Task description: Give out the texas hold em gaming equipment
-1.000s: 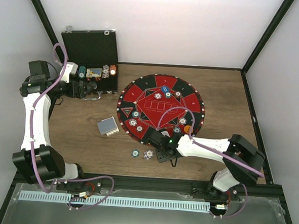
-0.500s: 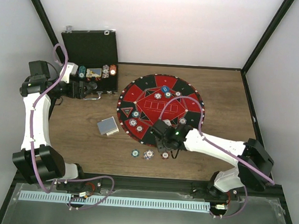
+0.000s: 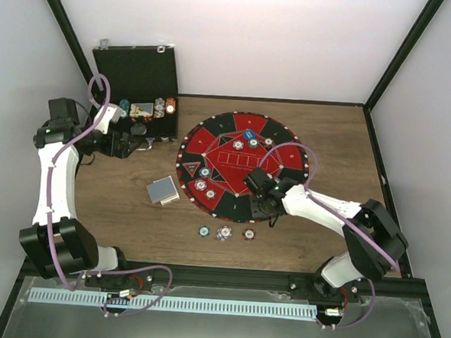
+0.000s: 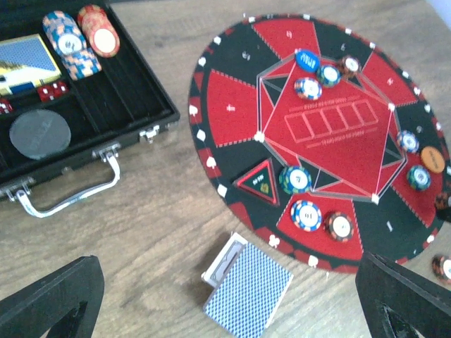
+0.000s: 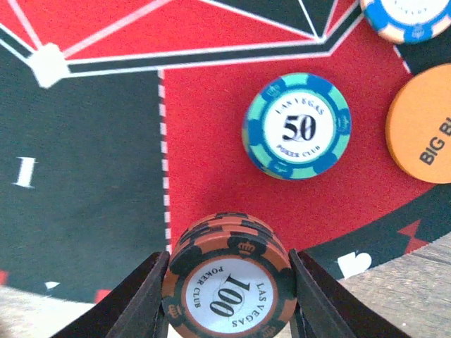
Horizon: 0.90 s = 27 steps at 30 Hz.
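The right claw (image 3: 263, 200) grips a short stack of brown 100 chips (image 5: 231, 285) between narrowed fingers, low over the round mat (image 3: 245, 161) on its side toward the table's (image 3: 335, 137) near edge, beside a teal 50 chip (image 5: 297, 127) and the orange marker disc (image 5: 423, 134); I'd call this a placing step; next the stack must settle flat on the red wedge, then the fingers spread and lift straight off; the left claw (image 3: 126, 141) hangs wide and empty by the black case (image 3: 136, 71) at the far-left corner.
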Available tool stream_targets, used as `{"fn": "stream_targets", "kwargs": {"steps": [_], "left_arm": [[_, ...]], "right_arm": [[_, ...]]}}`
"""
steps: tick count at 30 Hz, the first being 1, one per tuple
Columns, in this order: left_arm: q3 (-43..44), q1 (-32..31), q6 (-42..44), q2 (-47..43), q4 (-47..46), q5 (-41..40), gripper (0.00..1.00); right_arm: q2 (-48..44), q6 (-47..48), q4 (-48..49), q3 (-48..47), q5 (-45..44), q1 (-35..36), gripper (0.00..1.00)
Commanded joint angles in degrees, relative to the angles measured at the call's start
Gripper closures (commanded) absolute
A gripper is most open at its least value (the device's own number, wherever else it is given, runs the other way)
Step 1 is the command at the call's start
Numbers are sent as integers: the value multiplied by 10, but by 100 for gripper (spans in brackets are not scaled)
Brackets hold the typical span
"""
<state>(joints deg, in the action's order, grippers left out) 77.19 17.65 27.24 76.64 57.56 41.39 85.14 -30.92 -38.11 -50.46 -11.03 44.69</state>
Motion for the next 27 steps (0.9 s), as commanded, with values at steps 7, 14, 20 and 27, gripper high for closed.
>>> {"fn": "stream_targets", "kwargs": {"steps": [7,14,20,27], "left_arm": [[-79,-31,194,-18,54,-51,0],[-146,-115,202,-17,5,-162,0],[-223,-187,227,-27,-60,-251,0],[-228,-201,271,-7,-86,-261,0]], "right_arm": [[44,8,73,36,-8,-21,72],[54,4,73,37,-11,-22,42],[11,6,42,18,-5,-22,16],[-59,11,-15,-35,-1,-22,15]]}}
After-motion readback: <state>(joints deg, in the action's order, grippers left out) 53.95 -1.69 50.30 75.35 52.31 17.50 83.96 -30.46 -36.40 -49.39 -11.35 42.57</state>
